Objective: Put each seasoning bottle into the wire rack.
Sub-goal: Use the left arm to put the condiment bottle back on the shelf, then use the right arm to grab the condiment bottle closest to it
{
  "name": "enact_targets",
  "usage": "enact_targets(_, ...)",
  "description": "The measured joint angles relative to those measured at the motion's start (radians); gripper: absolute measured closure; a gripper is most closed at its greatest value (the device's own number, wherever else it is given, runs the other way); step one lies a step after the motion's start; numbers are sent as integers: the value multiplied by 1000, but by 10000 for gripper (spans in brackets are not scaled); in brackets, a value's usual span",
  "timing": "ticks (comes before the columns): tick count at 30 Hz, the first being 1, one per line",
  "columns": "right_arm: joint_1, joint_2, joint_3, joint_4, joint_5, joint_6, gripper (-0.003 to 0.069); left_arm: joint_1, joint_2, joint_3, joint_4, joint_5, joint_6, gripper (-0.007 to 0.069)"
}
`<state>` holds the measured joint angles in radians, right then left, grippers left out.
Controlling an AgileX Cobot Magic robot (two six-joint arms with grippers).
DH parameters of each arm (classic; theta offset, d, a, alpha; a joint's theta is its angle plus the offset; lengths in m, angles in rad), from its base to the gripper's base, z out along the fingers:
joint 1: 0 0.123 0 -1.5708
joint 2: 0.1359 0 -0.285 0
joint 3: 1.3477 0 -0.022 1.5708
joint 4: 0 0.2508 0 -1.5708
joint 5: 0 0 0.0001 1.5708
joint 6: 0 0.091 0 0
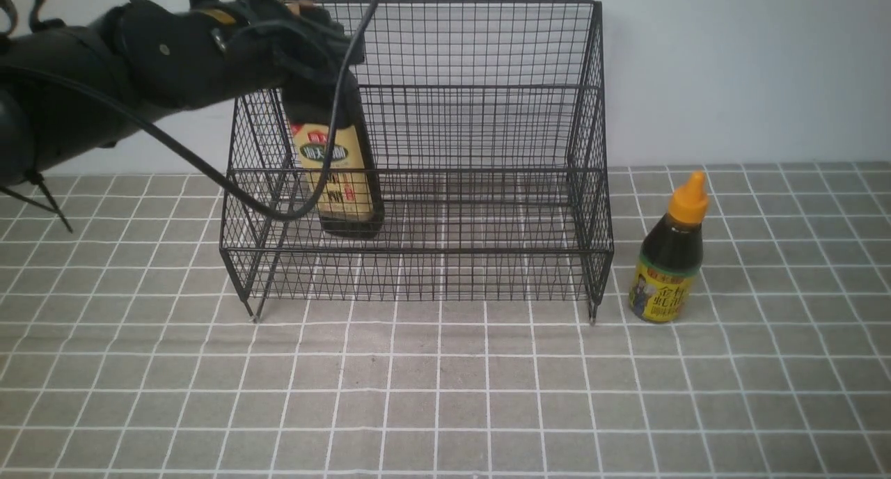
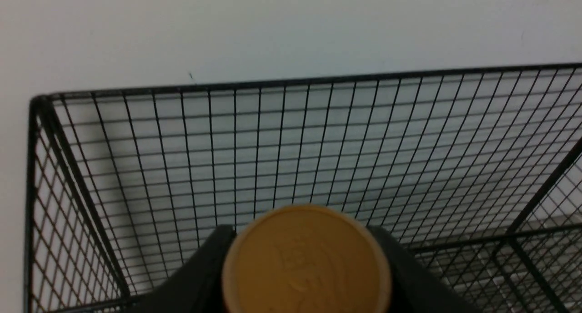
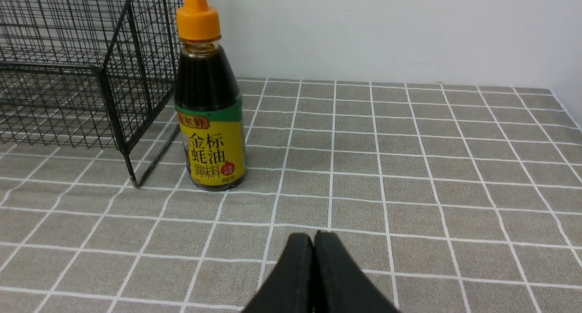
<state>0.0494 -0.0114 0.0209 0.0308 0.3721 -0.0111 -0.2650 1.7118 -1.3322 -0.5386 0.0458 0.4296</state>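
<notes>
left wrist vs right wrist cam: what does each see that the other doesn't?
Left wrist only: the tall bottle, just its gold cap showing, held in the left gripper.

Right wrist only: the short bottle with the orange nozzle, upright on the checked tablecloth beside a corner leg of the rack, and the right gripper, shut and empty.

Both: the wire rack and the white wall.

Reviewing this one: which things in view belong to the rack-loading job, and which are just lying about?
Part of the job:
- tall gold-capped bottle, gripped by the left hand inside the wire rack
- short orange-capped bottle, standing on the table beside the rack
- right hand, shut and empty

Just there:
- checked tablecloth
- white wall
</notes>
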Motion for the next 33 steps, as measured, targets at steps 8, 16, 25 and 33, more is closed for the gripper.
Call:
enact_targets(8,0,0,0,0,0,-1,673,-2,10,-13,3,33,1,263)
enact_targets(16,0,0,0,0,0,-1,673,-5,-58,-15,3,57,16,167)
enact_targets(25,0,0,0,0,0,-1,673,20,-220,-16,9,233,84,179)
enact_targets(33,0,0,0,0,0,-2,673,161,-390,-16,48,723,50,474)
